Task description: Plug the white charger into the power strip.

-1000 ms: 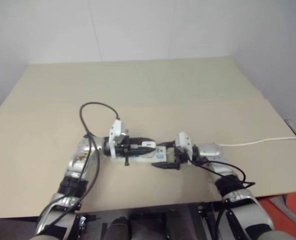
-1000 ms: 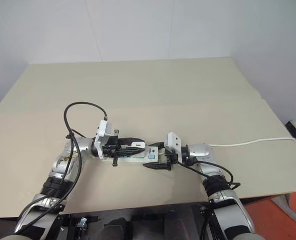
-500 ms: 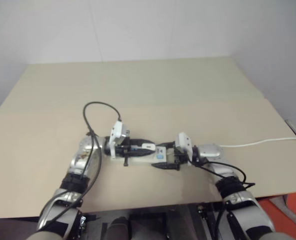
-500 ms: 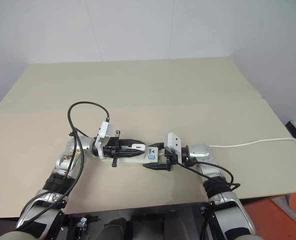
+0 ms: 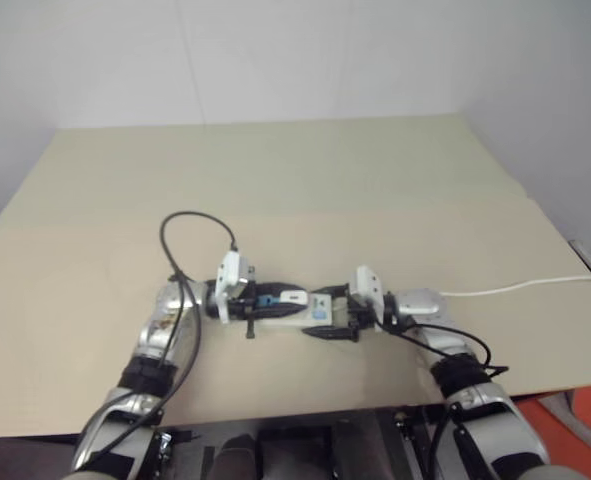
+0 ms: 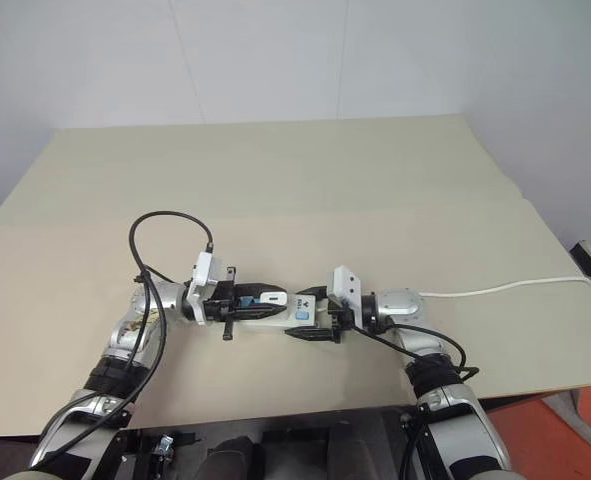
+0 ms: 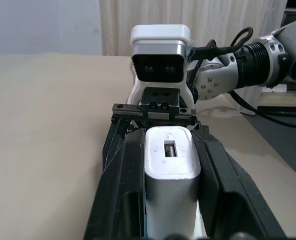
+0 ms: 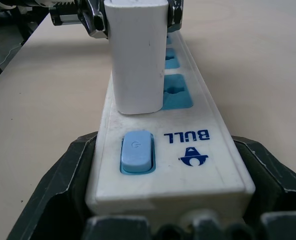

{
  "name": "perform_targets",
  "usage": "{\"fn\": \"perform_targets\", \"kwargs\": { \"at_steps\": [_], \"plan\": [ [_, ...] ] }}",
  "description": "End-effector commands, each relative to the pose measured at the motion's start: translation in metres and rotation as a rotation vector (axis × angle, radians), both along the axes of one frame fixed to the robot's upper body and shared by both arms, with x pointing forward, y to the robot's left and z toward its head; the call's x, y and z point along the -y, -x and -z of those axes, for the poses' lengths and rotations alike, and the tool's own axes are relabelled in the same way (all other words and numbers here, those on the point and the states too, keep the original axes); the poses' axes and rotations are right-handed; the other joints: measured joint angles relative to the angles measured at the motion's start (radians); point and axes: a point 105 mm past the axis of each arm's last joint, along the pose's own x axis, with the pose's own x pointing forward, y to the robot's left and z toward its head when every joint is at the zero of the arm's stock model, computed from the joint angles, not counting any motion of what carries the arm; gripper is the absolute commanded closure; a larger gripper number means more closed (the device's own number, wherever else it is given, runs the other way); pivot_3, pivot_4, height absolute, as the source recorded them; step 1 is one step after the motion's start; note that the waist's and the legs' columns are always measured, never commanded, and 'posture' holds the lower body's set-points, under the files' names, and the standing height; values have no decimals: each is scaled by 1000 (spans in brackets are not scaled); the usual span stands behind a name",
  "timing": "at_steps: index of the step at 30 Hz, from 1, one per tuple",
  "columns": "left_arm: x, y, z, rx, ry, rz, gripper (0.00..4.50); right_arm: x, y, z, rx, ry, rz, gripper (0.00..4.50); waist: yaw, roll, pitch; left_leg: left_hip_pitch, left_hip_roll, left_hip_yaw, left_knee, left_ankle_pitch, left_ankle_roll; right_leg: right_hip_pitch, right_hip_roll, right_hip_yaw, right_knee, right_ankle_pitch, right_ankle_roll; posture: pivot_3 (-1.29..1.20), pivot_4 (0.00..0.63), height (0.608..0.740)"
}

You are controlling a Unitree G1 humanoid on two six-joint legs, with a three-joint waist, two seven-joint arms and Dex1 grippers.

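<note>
Lowered a little since a second ago, left end effector now has the charger down against the power strip, where before it sat slightly higher over it. Left end effector is clamped shut on the charger, black fingers pressing both its sides, seen in the left wrist view. Charger stands upright on the strip, its base touching the strip's top face beside a blue socket, next to the blue switch; can't tell if the prongs are fully seated. Right end effector grips the switch end of the strip, one finger along each long side, closed on it. Strip lies flat on the beige counter near the front edge, between the two end effectors, which point at each other. Thin white cord runs off across the counter to the right.
</note>
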Motion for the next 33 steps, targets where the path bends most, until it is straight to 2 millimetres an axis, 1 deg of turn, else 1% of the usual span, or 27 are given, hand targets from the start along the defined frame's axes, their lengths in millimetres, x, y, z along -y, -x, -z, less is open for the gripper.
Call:
{"fn": "perform_targets", "kwargs": {
  "at_steps": [1, 8, 18, 27, 30, 33],
  "plan": [
    [-25, 1, 33, -100, -131, -52, 3474, 3, 4, 3, -26, 4, -13, 1044, 0, 0, 0, 0, 0, 0, 0, 0, 0, 0, 0, 0, 0, 0, 0, 0, 150, 740],
    [-29, 0, 31, -76, -164, 4, 3474, 5, 6, 2, -30, 6, -15, 1044, -3, 0, -1, 1, 0, 1, -2, 0, 0, 0, 1, 0, 0, 0, 0, 0, 150, 740],
    [-21, 1, 37, -79, -159, 29, 3474, 10, 10, 1, -36, 11, -1, 1044, 4, 1, -1, 1, 0, 1, -3, 0, 0, 0, 0, 0, -2, 0, 0, 0, 150, 740],
    [-18, 1, 35, -92, -154, 23, 3474, 8, 8, -1, -34, 7, 6, 1044, 6, 1, -1, 1, -1, 1, -4, 0, 0, 0, 0, 0, -2, 0, 0, 0, 150, 740],
    [-12, 2, 29, -110, -124, 24, 3474, 8, 8, -1, -34, 2, 8, 1044, 7, 1, -1, 1, -1, 1, -4, 0, 0, 0, 0, 0, -2, 0, 0, 0, 150, 740],
    [-10, 5, 27, -121, -128, 42, 3474, 8, 8, 0, -35, 0, 8, 1044, 9, 1, -1, 1, -1, 0, -4, 0, 0, 0, 0, 0, -2, 0, 0, 0, 150, 740]
  ]
}}
